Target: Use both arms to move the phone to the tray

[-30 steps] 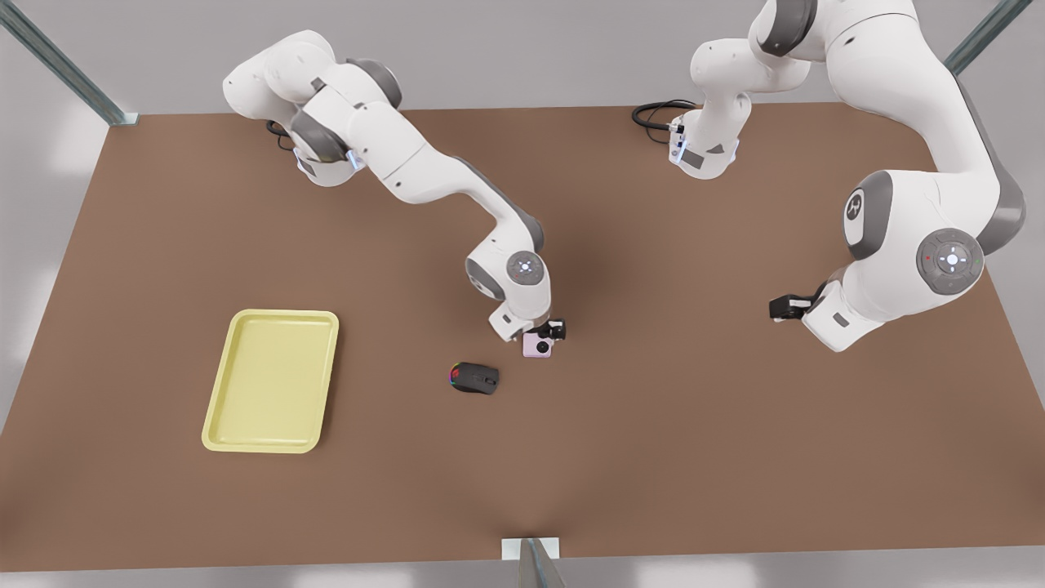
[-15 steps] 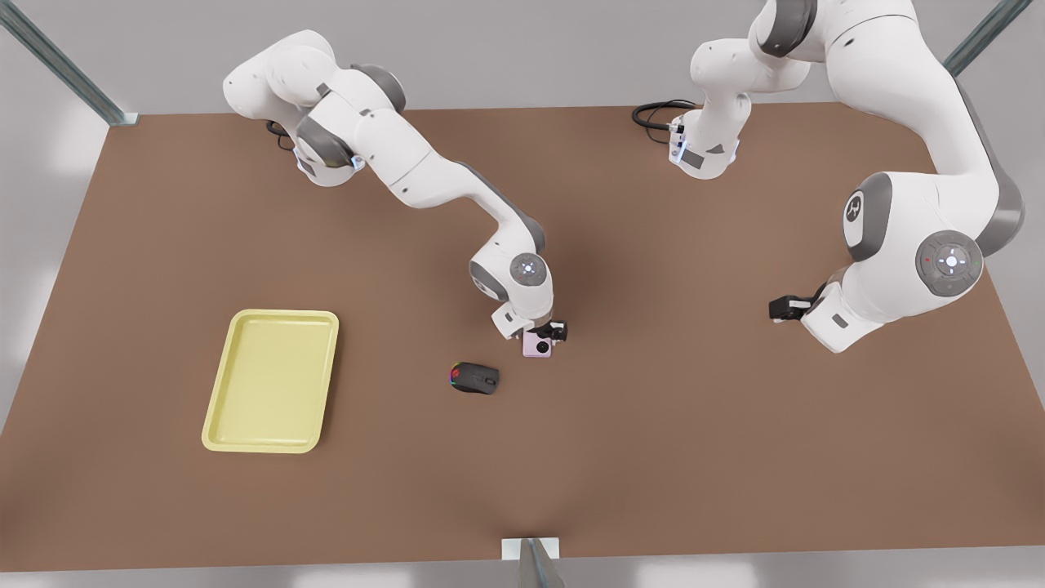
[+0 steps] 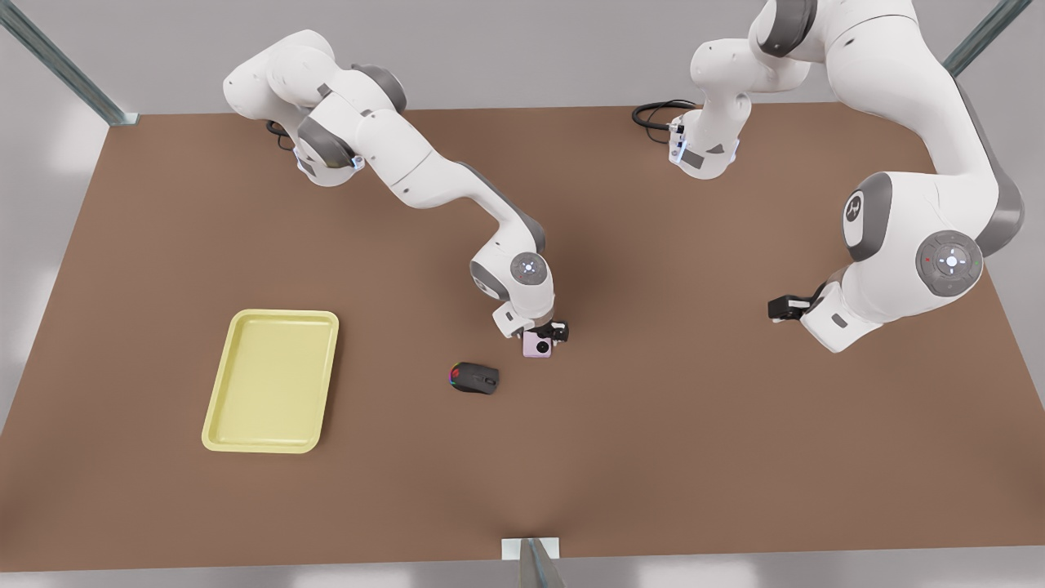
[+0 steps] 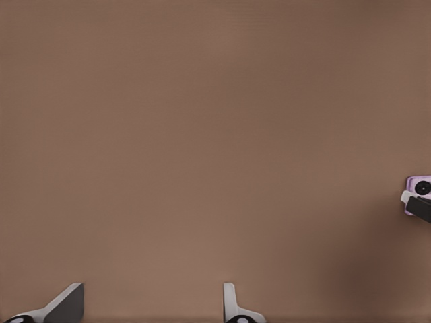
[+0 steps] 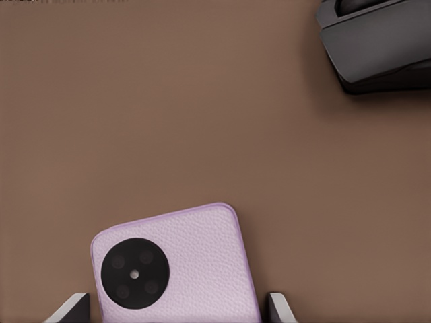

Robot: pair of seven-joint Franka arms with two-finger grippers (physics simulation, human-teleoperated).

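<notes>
Grasp step in hand: right claw (image 3: 549, 334) is lowered at frame centre, fingers released, straddling the phone (image 3: 537, 346) flat on the table (image 3: 653, 425). Closing is needed next, then carry to tray (image 3: 271, 380) lower left. Left claw (image 3: 777, 308), released, waits right.

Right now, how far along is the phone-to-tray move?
Done: the right pincer is down at the phone, its fingers open on either side of it. In hand: the grasp, not yet closed; the phone lies flat on the table near the mouse. Left: lift, carry to the tray, release. The left pincer waits open at the front view's right.
</notes>
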